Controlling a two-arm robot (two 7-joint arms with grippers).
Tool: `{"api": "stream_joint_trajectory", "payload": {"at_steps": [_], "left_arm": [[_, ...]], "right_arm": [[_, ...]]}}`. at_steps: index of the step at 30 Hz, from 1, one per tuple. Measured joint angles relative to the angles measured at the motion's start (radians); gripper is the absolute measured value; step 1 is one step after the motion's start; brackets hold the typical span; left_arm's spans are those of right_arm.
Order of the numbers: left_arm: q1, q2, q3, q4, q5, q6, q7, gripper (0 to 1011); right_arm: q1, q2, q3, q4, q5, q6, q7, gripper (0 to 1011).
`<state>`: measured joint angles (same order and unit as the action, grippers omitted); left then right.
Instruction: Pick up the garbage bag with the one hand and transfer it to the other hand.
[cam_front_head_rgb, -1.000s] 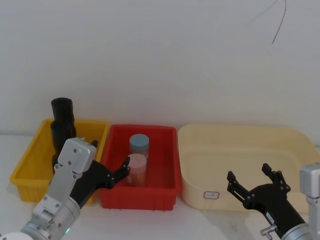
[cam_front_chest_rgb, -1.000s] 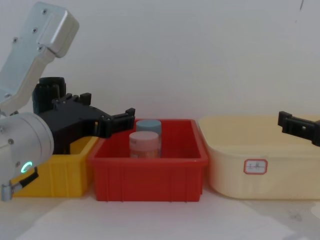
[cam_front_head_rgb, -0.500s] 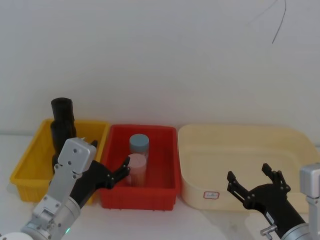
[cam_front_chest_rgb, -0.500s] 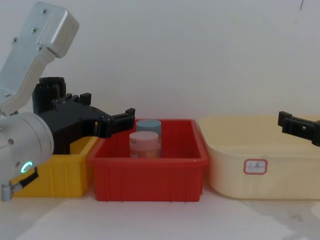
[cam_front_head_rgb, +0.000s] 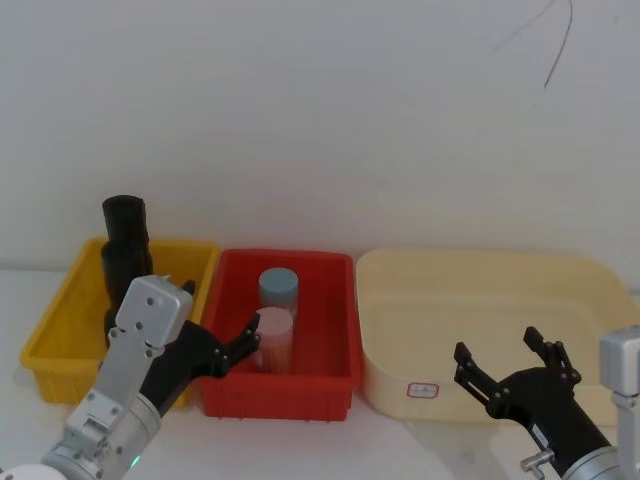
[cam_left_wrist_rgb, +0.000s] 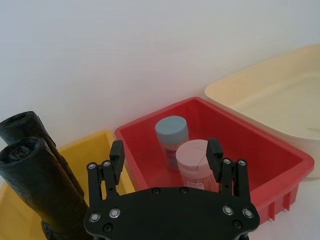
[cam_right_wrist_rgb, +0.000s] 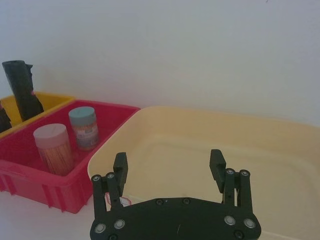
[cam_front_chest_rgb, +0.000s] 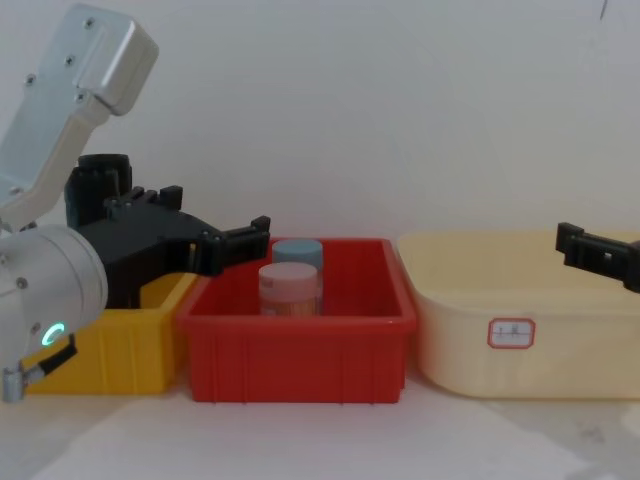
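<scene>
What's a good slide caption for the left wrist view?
Open left gripper facing two jars in red bin, black garbage bag rolls in yellow bin.

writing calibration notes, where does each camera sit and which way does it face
Head view: high, looking forward and down on yellow bin, red bin and cream tub; left gripper and right gripper, both open, at the bottom.
Chest view: low, looking level at the bins' sides; left gripper large at left, right gripper's tip at right.
Left wrist view: behind the left gripper, facing black rolls and red bin.
Right wrist view: behind the right gripper, facing cream tub.
Shared: both wrist views catch the blue-lidded jar.
</scene>
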<state>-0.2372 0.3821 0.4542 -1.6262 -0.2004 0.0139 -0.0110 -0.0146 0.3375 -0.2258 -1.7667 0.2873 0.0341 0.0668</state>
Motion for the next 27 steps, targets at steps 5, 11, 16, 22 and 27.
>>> {"api": "stream_joint_trajectory", "payload": {"at_steps": [5, 11, 16, 22, 27], "left_arm": [[0.000, 0.000, 0.000, 0.000, 0.000, 0.000, 0.000, 1001], [0.000, 0.000, 0.000, 0.000, 0.000, 0.000, 0.000, 1001], [0.000, 0.000, 0.000, 0.000, 0.000, 0.000, 0.000, 1001], [-0.002, -0.004, -0.004, -0.001, -0.005, 0.013, -0.004, 1001], [0.012, -0.004, -0.024, -0.032, -0.033, 0.055, -0.008, 1001]], "right_arm": [[0.000, 0.000, 0.000, 0.000, 0.000, 0.000, 0.000, 1001], [0.000, 0.000, 0.000, 0.000, 0.000, 0.000, 0.000, 1001], [0.000, 0.000, 0.000, 0.000, 0.000, 0.000, 0.000, 1001], [0.000, 0.000, 0.000, 0.000, 0.000, 0.000, 0.000, 1002], [0.000, 0.000, 0.000, 0.000, 0.000, 0.000, 0.000, 1001]]}}
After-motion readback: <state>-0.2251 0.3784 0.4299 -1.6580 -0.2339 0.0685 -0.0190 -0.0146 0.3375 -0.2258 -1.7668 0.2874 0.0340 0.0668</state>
